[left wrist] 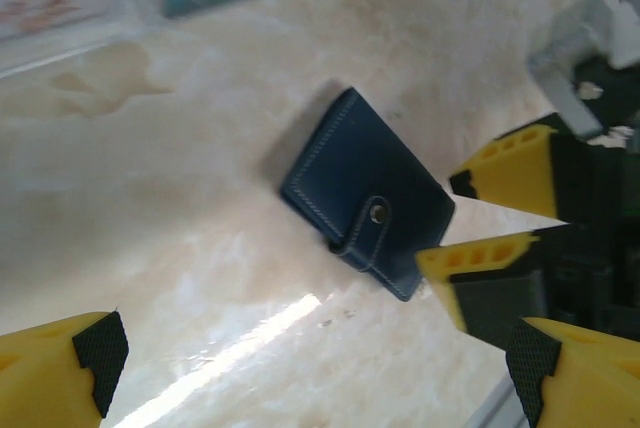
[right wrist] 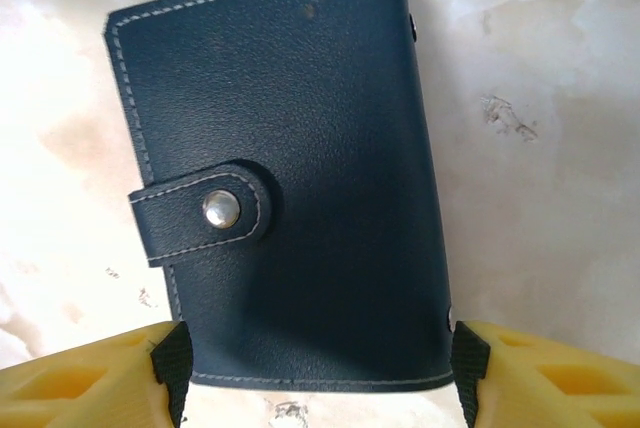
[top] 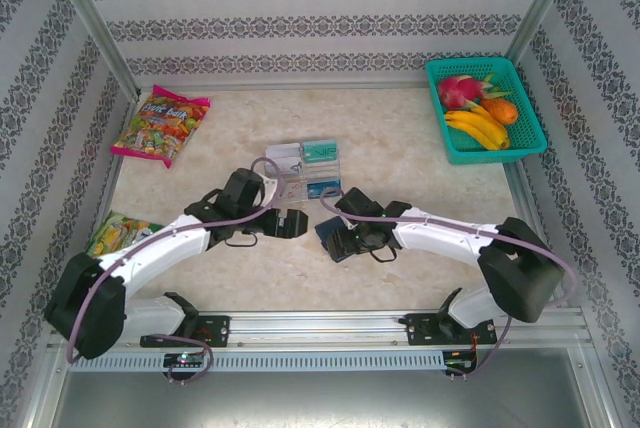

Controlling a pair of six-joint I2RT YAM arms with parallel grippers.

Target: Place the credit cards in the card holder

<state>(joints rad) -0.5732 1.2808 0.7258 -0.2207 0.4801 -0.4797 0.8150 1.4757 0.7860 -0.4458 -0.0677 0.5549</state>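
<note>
Right gripper (right wrist: 320,373) astride card holder (right wrist: 290,148), pads (right wrist: 172,366) at edges, pinch unconfirmed; slick cover may squirt out, skew; left gripper (left wrist: 315,368) wide apart.

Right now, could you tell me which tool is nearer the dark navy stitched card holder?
Right. The right tool straddles one end of the navy card holder; the left tool hangs open, apart.

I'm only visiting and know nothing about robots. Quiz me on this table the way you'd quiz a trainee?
1. True or false: the card holder's snap tab is fastened.
2. The credit cards in view lie: A) in the clear tray, B) in the green basket, C) on the bare tabletop.
3. Fill in: the right gripper straddles the ____.
Key: 1 true; 2 A; 3 card holder.
</note>
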